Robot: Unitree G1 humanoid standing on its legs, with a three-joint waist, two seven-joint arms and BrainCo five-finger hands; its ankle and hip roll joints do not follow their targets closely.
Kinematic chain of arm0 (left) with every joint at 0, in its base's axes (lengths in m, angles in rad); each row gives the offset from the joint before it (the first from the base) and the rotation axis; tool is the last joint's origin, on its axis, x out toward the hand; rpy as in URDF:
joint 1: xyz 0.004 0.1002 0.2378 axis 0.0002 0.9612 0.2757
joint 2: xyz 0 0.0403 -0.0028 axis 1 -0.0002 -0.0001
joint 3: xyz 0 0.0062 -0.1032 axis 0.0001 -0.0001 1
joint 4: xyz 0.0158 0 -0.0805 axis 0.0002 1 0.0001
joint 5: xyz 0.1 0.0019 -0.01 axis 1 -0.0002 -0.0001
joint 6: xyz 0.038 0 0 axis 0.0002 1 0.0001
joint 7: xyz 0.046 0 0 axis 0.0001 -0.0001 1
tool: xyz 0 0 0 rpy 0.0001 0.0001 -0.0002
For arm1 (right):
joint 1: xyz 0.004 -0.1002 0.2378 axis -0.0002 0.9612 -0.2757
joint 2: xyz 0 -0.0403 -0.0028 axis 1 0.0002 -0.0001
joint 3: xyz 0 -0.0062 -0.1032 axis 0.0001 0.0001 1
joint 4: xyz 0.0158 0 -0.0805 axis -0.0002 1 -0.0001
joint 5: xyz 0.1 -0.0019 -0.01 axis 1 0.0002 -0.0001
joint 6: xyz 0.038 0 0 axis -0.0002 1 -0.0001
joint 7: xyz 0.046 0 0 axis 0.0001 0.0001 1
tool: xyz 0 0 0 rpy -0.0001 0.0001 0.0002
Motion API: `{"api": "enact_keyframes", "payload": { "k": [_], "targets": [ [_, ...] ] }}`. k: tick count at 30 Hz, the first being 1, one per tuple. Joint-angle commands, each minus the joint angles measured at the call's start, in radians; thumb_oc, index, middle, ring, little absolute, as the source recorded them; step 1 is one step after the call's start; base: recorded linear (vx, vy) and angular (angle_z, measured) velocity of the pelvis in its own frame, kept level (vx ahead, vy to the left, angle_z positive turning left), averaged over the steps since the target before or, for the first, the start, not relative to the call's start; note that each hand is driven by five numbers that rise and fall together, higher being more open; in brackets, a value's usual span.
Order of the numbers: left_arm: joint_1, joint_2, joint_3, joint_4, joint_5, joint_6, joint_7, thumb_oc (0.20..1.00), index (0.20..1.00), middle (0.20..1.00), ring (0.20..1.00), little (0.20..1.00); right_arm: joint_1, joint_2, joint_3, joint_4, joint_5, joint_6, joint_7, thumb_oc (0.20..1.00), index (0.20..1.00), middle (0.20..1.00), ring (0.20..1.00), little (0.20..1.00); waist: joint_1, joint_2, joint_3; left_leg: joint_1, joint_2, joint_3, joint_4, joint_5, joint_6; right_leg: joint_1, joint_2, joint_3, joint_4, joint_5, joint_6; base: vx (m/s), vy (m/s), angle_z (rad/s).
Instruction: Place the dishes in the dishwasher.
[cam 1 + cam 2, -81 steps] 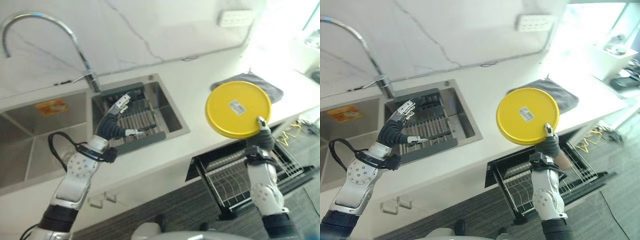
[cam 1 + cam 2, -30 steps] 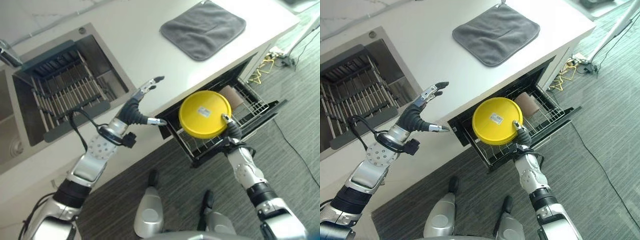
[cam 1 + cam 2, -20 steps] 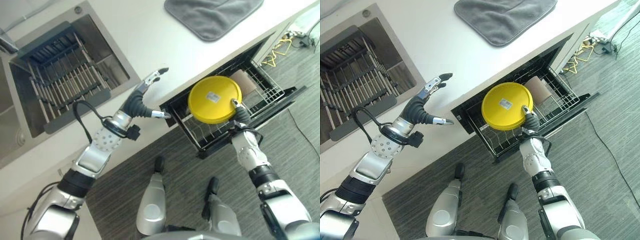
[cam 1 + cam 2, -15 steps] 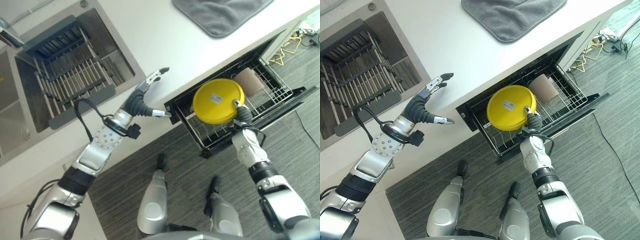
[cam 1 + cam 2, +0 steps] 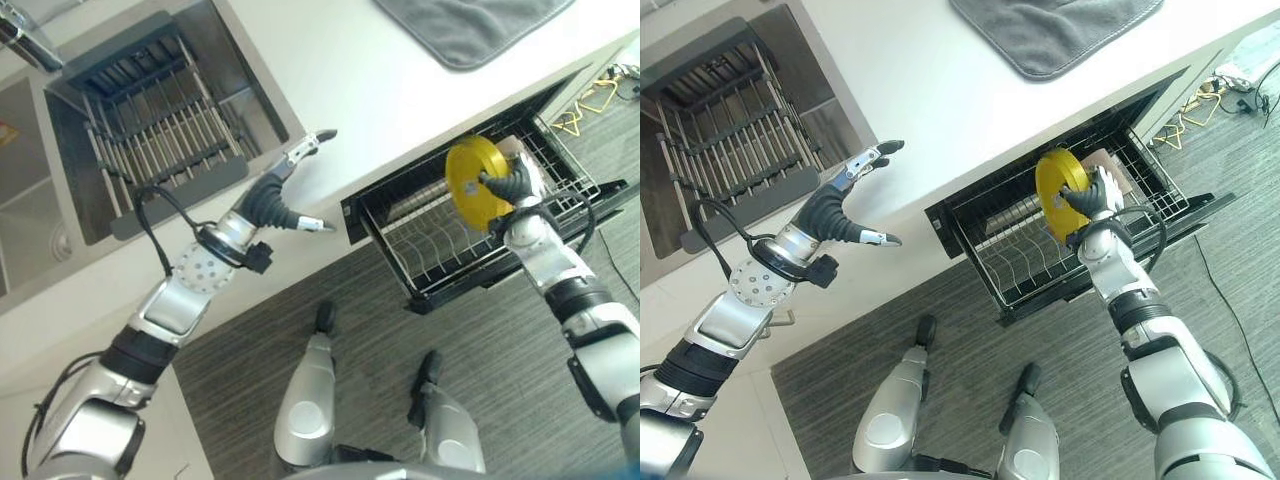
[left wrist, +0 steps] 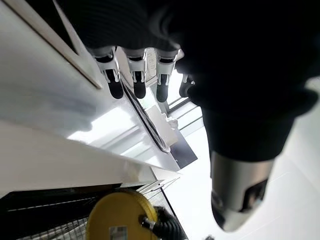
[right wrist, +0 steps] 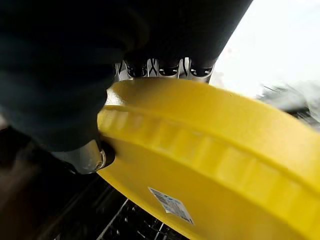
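A yellow plate (image 5: 470,184) stands nearly on edge over the pulled-out wire rack (image 5: 455,258) of the dishwasher drawer under the counter. My right hand (image 5: 512,182) is shut on the plate's rim; in the right wrist view the thumb (image 7: 87,156) presses its underside and the fingers (image 7: 165,67) reach over its edge. The plate (image 6: 120,217) also shows small in the left wrist view. My left hand (image 5: 272,197) hovers open over the counter's front edge, left of the drawer, holding nothing.
A grey cloth (image 5: 470,25) lies on the white counter (image 5: 340,80) above the drawer. A dark drying rack (image 5: 150,120) fills the sink at the upper left. A brownish cup-like object (image 5: 1108,170) sits in the rack behind the plate. Striped grey floor (image 5: 400,330) lies below.
My right hand has turned the plate from flat-facing to nearly on edge and moved it right, deeper over the rack. The left hand has stayed open but moved lower. The camera has shifted slightly.
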Motion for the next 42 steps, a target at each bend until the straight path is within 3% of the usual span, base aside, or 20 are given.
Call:
{"api": "enact_keyframes", "payload": {
  "k": [1, 9, 15, 17, 18, 24, 26, 29, 32, 38, 42],
  "targets": [
    [-0.047, 0.011, 0.021, -0.012, -0.028, -0.073, 0.0, 1.0, 1.0, 1.0, 1.0, 1.0, -0.118, -0.037, 0.071, -0.075, -0.151, -0.043, 0.047, 0.2, 0.2, 0.2, 0.2, 0.2, 0.03, -0.03, -0.023, 0.002, -0.07, -0.001, 0.016, -0.036, 0.084, -0.04, 0.009, -0.041, 0.142, -0.04, -0.057, -0.01, -0.031, 0.05],
    [-0.103, 0.131, -0.025, -0.016, -0.046, -0.131, 0.001, 1.0, 1.0, 1.0, 1.0, 1.0, -0.336, -0.115, 0.496, -0.041, -0.462, -0.158, 0.114, 0.2, 0.2, 0.2, 0.2, 0.2, 0.085, -0.062, 0.012, -0.062, -0.08, -0.026, 0.057, -0.035, 0.091, -0.083, 0.024, -0.061, 0.184, -0.046, -0.054, -0.01, -0.046, 0.07],
    [-0.162, 0.174, -0.066, 0.002, -0.049, -0.16, 0.012, 1.0, 1.0, 1.0, 1.0, 1.0, -0.414, -0.107, 0.614, 0.007, -0.505, -0.219, 0.075, 0.2, 0.2, 0.2, 0.2, 0.2, 0.105, -0.071, 0.022, -0.134, -0.086, -0.037, 0.106, -0.041, 0.1, -0.152, 0.032, -0.06, 0.251, -0.062, -0.063, -0.03, -0.037, 0.02],
    [-0.168, 0.171, -0.071, 0.004, -0.039, -0.166, 0.017, 1.0, 1.0, 1.0, 1.0, 1.0, -0.424, -0.102, 0.625, 0.013, -0.539, -0.231, 0.058, 0.2, 0.2, 0.2, 0.2, 0.2, 0.107, -0.07, 0.022, -0.152, -0.088, -0.04, 0.124, -0.044, 0.103, -0.173, 0.034, -0.062, 0.279, -0.071, -0.069, 0.0, -0.02, 0.01],
    [-0.172, 0.17, -0.075, 0.005, -0.038, -0.166, 0.02, 1.0, 1.0, 1.0, 1.0, 1.0, -0.427, -0.097, 0.632, 0.02, -0.556, -0.234, 0.05, 0.2, 0.2, 0.2, 0.2, 0.2, 0.108, -0.072, 0.022, -0.147, -0.091, -0.045, 0.134, -0.071, 0.099, -0.174, 0.034, -0.051, 0.302, -0.099, -0.063, 0.04, -0.02, -0.01],
    [-0.16, 0.161, -0.066, 0.003, -0.03, -0.186, 0.027, 1.0, 1.0, 1.0, 1.0, 1.0, -0.459, -0.076, 0.639, 0.085, -0.61, -0.182, -0.006, 0.2, 0.2, 0.2, 0.2, 0.2, 0.125, -0.059, 0.022, -0.216, -0.1, -0.046, 0.195, -0.082, 0.103, -0.25, 0.025, -0.07, 0.409, -0.135, -0.077, -0.04, 0.011, 0.0],
    [-0.159, 0.164, -0.063, 0.007, -0.037, -0.19, 0.024, 1.0, 1.0, 1.0, 1.0, 1.0, -0.459, -0.079, 0.629, 0.109, -0.604, -0.152, -0.027, 0.2, 0.2, 0.2, 0.2, 0.2, 0.125, -0.055, 0.022, -0.227, -0.102, -0.048, 0.199, -0.082, 0.104, -0.262, 0.027, -0.067, 0.419, -0.139, -0.079, -0.01, -0.003, -0.02],
    [-0.146, 0.163, -0.06, 0.012, -0.037, -0.203, 0.032, 1.0, 1.0, 1.0, 1.0, 1.0, -0.45, -0.108, 0.601, 0.147, -0.527, -0.055, -0.062, 0.2, 0.2, 0.2, 0.2, 0.2, 0.114, -0.046, 0.022, -0.238, -0.103, -0.046, 0.193, -0.075, 0.104, -0.279, 0.027, -0.057, 0.418, -0.138, -0.08, -0.03, 0.023, 0.0],
    [-0.152, 0.145, -0.071, 0.02, -0.017, -0.207, 0.068, 1.0, 1.0, 1.0, 1.0, 1.0, -0.436, -0.108, 0.531, 0.254, -0.48, -0.031, -0.141, 0.2, 0.2, 0.2, 0.2, 0.2, 0.101, -0.028, 0.022, -0.245, -0.105, -0.039, 0.183, -0.071, 0.105, -0.294, 0.024, -0.047, 0.409, -0.133, -0.079, -0.06, 0.075, -0.03],
    [-0.181, 0.112, -0.101, 0.028, -0.011, -0.193, 0.112, 1.0, 1.0, 1.0, 1.0, 1.0, -0.437, -0.097, 0.424, 0.363, -0.451, -0.014, -0.428, 0.2, 0.2, 0.2, 0.2, 0.2, 0.084, 0.01, 0.022, -0.271, -0.116, -0.028, 0.191, -0.069, 0.111, -0.332, 0.014, -0.029, 0.421, -0.13, -0.078, -0.05, 0.08, -0.06],
    [-0.192, 0.096, -0.12, 0.024, 0.006, -0.18, 0.146, 1.0, 1.0, 1.0, 1.0, 1.0, -0.448, -0.102, 0.395, 0.375, -0.481, -0.018, -0.471, 0.2, 0.2, 0.2, 0.2, 0.2, 0.075, 0.027, 0.022, -0.286, -0.121, -0.024, 0.192, -0.067, 0.112, -0.352, 0.011, -0.021, 0.418, -0.128, -0.076, -0.04, 0.061, -0.02]
  ]
}}
